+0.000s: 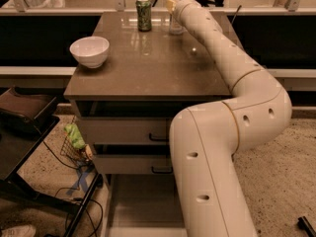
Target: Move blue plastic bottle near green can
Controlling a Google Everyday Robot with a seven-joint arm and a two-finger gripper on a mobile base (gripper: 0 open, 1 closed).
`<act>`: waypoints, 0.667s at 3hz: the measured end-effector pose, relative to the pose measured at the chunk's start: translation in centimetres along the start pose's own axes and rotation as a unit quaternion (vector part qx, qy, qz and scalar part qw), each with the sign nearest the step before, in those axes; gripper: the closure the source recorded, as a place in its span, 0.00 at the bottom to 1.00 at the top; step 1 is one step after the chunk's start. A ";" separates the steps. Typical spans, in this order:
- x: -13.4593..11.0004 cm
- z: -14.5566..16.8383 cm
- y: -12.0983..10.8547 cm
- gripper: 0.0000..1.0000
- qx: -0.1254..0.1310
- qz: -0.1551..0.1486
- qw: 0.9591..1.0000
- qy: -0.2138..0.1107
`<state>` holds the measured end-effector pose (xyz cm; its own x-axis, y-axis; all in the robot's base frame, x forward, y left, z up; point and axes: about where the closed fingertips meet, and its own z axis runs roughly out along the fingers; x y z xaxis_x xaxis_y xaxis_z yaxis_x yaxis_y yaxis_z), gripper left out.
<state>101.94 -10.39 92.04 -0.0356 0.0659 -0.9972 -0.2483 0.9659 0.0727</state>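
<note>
The green can [143, 14] stands upright at the far edge of the brown table [148, 68], left of centre. The blue plastic bottle [175, 26] stands a short way to the can's right, at the same far edge. Only its clear lower part and a bit of its top show, since my arm hides the rest. My gripper [171, 6] is at the end of the white arm [232, 68], right at the bottle's upper part, between bottle and can. The arm reaches across the table from the right front.
A white bowl [90, 51] sits at the table's left edge. Two drawers [128, 132] are under the tabletop. A dark cart [24, 132], a wire basket with a green item [75, 137] and cables lie on the floor at left. A railing runs behind the table.
</note>
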 end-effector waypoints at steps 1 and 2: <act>-0.1 0.0 0.0 0.39 0.000 0.000 1.000 0.000; -0.1 0.0 0.0 0.16 0.000 0.000 1.000 0.000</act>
<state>101.94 -10.38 92.11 -0.0357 0.0659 -0.9972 -0.2485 0.9659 0.0727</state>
